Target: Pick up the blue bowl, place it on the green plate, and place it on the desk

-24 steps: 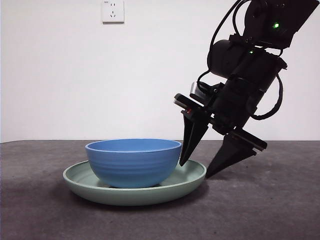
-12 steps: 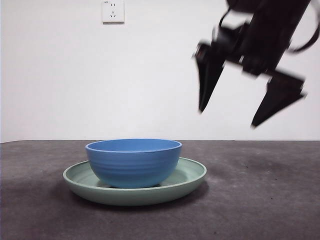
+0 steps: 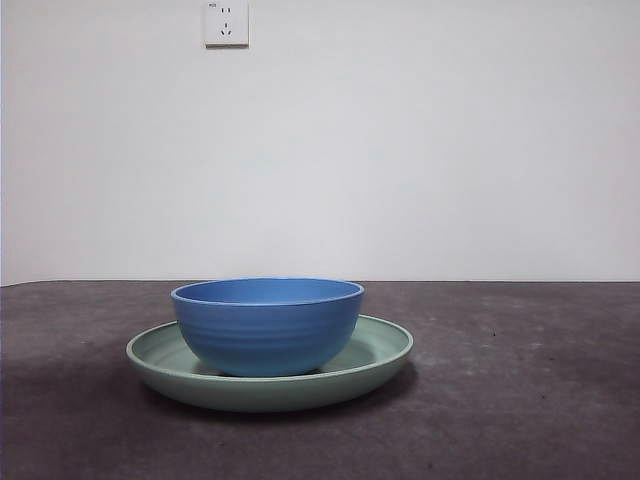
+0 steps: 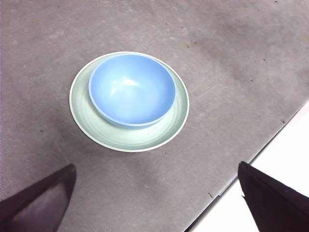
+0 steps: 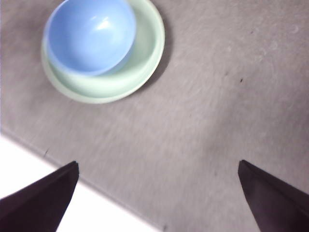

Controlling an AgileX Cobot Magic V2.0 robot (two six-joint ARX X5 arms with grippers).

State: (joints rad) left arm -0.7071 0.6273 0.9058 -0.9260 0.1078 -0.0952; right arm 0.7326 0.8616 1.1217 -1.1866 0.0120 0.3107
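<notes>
The desk (image 3: 520, 400) fills the lower scene, dark grey and mottled, running back to a white wall with a socket (image 3: 225, 22) high up. On it, a little left of centre and fairly near, lies the plate (image 3: 385, 350), pale green, flat on the surface. The bowl (image 3: 267, 325) sits upright inside the plate, resting on its floor, slightly off centre so that more green rim shows on the right than on the left.

Neither arm shows in the front view. From above, the left gripper (image 4: 157, 200) hangs high over the desk with its jaws spread wide and nothing between them, looking down on the bowl (image 4: 132, 90) and plate (image 4: 126, 140). The right gripper (image 5: 157, 198) is likewise raised, jaws wide apart and empty, with the bowl (image 5: 90, 35) and plate (image 5: 145, 53) well off from it; that picture is somewhat blurred.

As a judgement: the bowl is placed on the plate and the pair stands on the desk, with both grippers clear, so the task looks finished or very nearly so, with at most a return to rest remaining
</notes>
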